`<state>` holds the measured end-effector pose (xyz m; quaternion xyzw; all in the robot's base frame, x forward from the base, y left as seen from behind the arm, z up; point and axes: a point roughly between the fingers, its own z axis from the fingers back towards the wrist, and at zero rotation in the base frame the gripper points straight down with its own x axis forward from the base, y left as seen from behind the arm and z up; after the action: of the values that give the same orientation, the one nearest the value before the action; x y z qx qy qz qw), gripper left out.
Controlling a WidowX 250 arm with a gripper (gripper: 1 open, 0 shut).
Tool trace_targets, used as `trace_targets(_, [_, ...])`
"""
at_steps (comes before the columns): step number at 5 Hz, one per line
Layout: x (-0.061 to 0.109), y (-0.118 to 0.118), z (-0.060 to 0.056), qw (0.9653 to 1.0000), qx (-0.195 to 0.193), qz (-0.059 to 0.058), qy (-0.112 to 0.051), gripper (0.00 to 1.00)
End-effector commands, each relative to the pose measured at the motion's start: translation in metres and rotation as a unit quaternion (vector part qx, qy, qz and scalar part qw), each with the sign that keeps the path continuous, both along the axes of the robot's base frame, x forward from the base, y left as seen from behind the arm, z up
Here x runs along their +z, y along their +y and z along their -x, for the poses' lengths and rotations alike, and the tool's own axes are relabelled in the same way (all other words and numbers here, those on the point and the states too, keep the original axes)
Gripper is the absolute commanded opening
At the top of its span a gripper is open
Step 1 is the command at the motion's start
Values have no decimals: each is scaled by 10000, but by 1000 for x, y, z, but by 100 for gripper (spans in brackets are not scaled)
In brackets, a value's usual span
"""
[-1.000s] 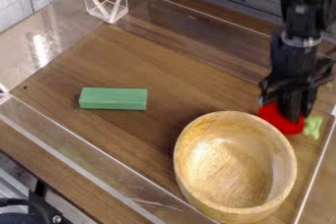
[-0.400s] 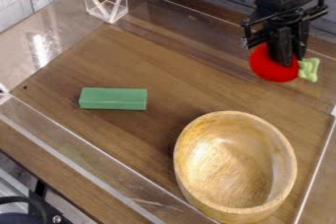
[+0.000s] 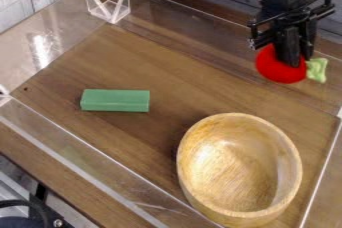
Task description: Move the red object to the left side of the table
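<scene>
In the one camera view we see the gripper clamped on the red object, its dark fingers closed over the top of the fruit with the light-green stem poking out to the right. Compared with a second ago, the fruit has come up: then it sat low beside the rim of the wooden bowl, with the gripper pressed down over it; now it hangs higher in the picture, clear of the bowl, over the far right part of the table. We cannot tell whether it fully clears the tabletop or just grazes it. Against the picture from a moment ago we find almost no difference; arm and fruit sit in nearly the same place.

The green block lies where it lay before, left of centre, well apart from the fruit. The bowl has not shifted either, near the front right corner. The clear acrylic walls ring the table unchanged.
</scene>
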<state>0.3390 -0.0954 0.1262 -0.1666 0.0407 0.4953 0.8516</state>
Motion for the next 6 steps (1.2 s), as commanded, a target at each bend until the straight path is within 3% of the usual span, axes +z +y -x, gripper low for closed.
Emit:
trace_targets(1, [27, -6, 1, 9992, 12, 84, -387, 0])
trace_targets(6, [23, -25, 16, 9990, 149, 165, -383, 0])
